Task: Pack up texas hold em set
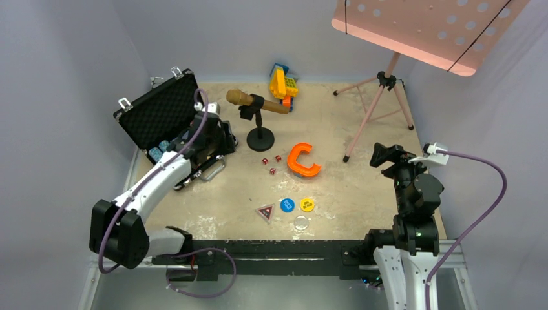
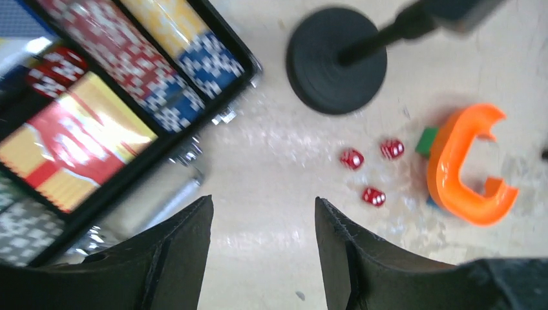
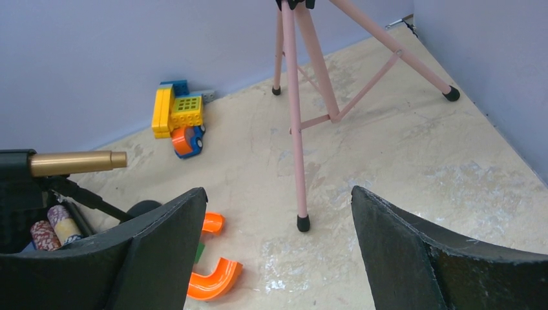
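The left gripper, jaws apart and empty beside the case, could knock the red dice away if it descends off-centre.

Case is set open at the desk's far left, with chip rows packed inside. Dice are grouped between case and C-shaped piece, behind them the microphone stand. Buttons are laid nearer the arm bases.
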Motion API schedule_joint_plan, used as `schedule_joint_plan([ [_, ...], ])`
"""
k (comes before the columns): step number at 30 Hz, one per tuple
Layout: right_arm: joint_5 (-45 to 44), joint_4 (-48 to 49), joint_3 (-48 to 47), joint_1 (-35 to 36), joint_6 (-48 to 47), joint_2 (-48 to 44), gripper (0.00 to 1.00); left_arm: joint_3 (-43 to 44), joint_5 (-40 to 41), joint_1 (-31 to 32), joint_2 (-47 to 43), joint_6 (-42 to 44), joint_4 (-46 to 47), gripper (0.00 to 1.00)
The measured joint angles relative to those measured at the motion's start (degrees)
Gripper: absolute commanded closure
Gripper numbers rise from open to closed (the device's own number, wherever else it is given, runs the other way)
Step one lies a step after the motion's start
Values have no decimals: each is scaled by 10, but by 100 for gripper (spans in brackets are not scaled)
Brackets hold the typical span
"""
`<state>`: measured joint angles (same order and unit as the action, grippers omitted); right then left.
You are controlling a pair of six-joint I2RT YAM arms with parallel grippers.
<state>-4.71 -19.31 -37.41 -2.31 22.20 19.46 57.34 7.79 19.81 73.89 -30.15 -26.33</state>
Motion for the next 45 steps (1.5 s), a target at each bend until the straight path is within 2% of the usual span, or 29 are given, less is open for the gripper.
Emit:
schedule_joint_plan([
  [5, 0, 0, 0, 0, 0, -1, 13, -76, -18, 78, -3, -7, 49, 40],
  [8, 3, 0, 0, 0, 0, -1, 13, -86, -26, 129, 23, -3, 73, 42],
  [13, 4, 0, 0, 0, 0, -2, 13, -60, -45, 195, 103, 23, 117, 45],
  [17, 4, 1, 0, 0, 0, -5, 13, 2, -61, 224, 187, 54, 122, 46],
  [21, 4, 0, 0, 0, 0, -5, 13, 66, -65, 238, 258, 84, 114, 48],
  [25, 4, 0, 0, 0, 0, -5, 13, 99, -60, 240, 289, 106, 89, 50],
  [45, 12, 0, 0, 0, 0, -5, 13, 119, -39, 240, 322, 118, 28, 62],
])
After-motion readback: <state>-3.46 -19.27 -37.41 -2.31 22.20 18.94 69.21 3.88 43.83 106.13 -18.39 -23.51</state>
